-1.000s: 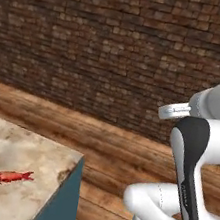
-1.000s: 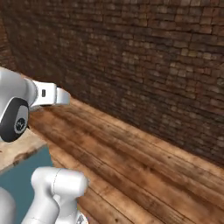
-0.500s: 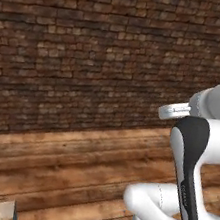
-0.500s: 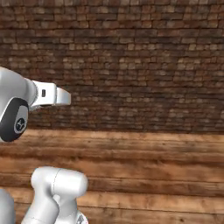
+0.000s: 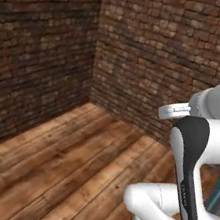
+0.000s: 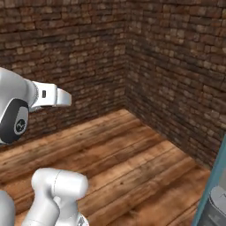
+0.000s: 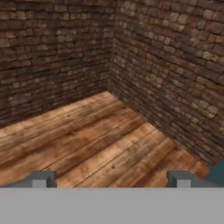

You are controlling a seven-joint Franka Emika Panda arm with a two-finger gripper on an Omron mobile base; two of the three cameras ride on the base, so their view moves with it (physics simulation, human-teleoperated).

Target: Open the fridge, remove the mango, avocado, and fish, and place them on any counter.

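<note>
**Base turning, fridge barely in frame**

Gripper (image 7: 109, 179) has its jaws wide apart and nothing between them. It faces a brick corner (image 7: 111, 65) over a plank floor (image 7: 87, 140). The fridge is probably the teal and grey edge (image 6: 215, 194) at the right border (could be cabinet side, can't confirm).

To do the step well: swing the base right until that edge is centred, stop square to the already open fridge, arm tucked, jaws open for the next food.

Handle, door, mango and counter: can't make out any.
</note>
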